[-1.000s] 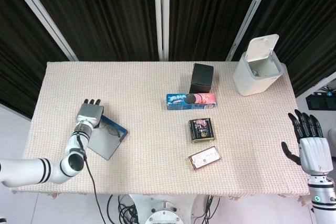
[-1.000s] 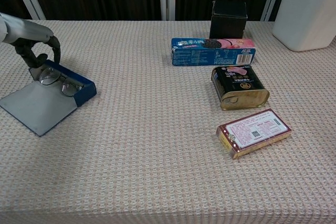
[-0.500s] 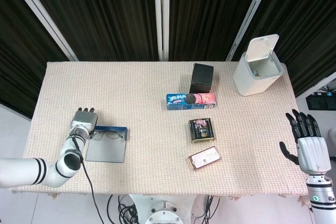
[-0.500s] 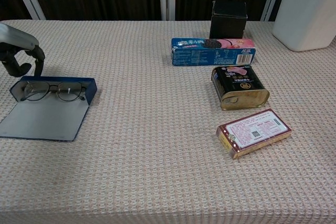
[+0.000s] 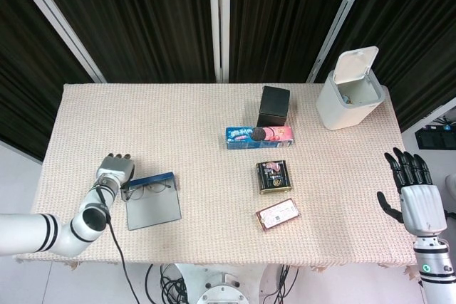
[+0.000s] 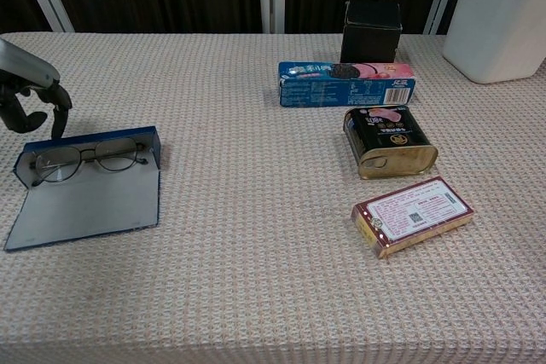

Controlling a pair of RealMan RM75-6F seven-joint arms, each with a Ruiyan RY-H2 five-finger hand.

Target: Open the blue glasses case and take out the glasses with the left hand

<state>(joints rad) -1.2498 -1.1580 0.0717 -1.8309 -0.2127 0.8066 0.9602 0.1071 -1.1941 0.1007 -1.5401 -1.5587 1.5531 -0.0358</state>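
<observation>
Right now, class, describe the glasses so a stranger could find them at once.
Start at the beige table and go to its left side, where a blue case lies open beside the left hand. The glasses rest inside: the only thin wire-framed thing there, unlike the boxes and tin.

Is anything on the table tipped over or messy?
The can lies on its side instead of standing. The glasses case lies open and a bit crooked, with the glasses still inside. Nothing is spilled or broken.
</observation>
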